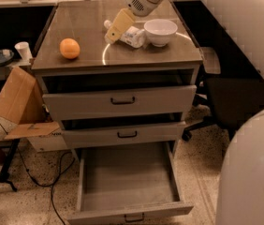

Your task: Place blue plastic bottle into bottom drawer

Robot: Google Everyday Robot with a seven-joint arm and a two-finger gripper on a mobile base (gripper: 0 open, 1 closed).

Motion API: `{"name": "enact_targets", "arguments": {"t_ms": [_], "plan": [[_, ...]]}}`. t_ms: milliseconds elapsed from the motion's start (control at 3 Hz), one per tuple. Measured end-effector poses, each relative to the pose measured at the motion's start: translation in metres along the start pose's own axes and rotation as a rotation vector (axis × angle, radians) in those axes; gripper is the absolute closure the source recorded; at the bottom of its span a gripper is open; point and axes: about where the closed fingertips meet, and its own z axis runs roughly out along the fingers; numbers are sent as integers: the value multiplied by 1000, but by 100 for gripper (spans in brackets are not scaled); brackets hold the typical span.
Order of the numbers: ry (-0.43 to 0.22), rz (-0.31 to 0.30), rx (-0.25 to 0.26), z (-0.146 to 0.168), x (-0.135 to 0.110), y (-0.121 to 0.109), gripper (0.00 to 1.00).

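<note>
the blue plastic bottle [133, 35] lies on its side on the cabinet top [141, 55], in the upper centre of the frame, its right end just beside a white bowl [160, 31]. the gripper [115, 29] hangs over the bottle's left end, its tan tip slanting down and left across it; whether the gripper is wide, narrow or gripping the bottle cannot be told. the arm reaches in from the upper right. an orange [69, 48] sits well apart to the left on the same top. below, the bottom drawer [128, 213] is pulled far out at the bottom of the frame, its grey tray bare. the two shallower drawers [122, 100] above stand slightly out. a cardboard box [17, 97] leans at the left.
</note>
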Motion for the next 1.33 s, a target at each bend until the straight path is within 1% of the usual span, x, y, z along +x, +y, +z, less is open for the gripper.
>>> {"name": "enact_targets", "arguments": {"t_ms": [333, 667, 1000, 1333], "plan": [[-2, -3, 0, 17, -1, -6, 0], [-9, 11, 15, 40, -2, -21, 0], [2, 35, 31, 64, 2, -39, 0], [28, 75, 57, 83, 12, -62, 0]]}}
